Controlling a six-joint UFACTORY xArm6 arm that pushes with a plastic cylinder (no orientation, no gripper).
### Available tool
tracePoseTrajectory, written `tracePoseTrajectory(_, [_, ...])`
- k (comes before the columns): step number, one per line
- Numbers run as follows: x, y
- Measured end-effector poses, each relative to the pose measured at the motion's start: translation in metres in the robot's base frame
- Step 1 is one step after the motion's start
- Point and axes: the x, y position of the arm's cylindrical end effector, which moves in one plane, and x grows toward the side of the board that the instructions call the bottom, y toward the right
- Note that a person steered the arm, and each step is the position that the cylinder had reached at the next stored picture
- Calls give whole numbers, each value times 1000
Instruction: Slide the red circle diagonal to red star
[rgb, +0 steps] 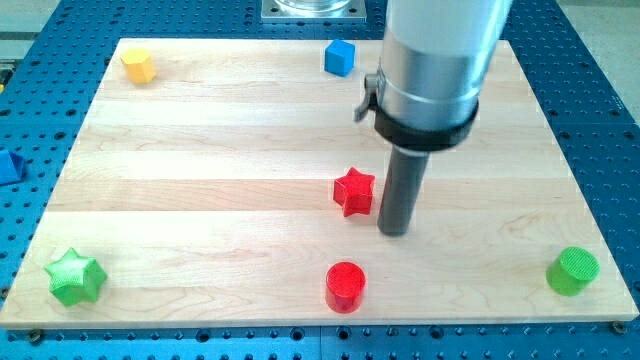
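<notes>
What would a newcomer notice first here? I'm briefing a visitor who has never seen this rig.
The big grey arm coming down from the view's top, its dark rod ending in my tip, just right of the red star at the board's middle. Next, the red circle directly below the star, near the bottom edge. Green blocks mark both lower corners.

A wide silver-grey cylinder, ringed by a black band, narrows to a straight dark rod (396, 190).

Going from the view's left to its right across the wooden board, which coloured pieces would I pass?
Green star → yellow block → blue cube → green circle. The red circle and red star overlap the cube's span, so I skipped them.
</notes>
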Motion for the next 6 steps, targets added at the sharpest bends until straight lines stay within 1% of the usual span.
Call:
tracePoseTrajectory(2, [75,0])
tracePoseTrajectory(3, [78,-3])
tracePoseTrajectory(5, [77,-111])
tracePoseTrajectory(6, [76,-137])
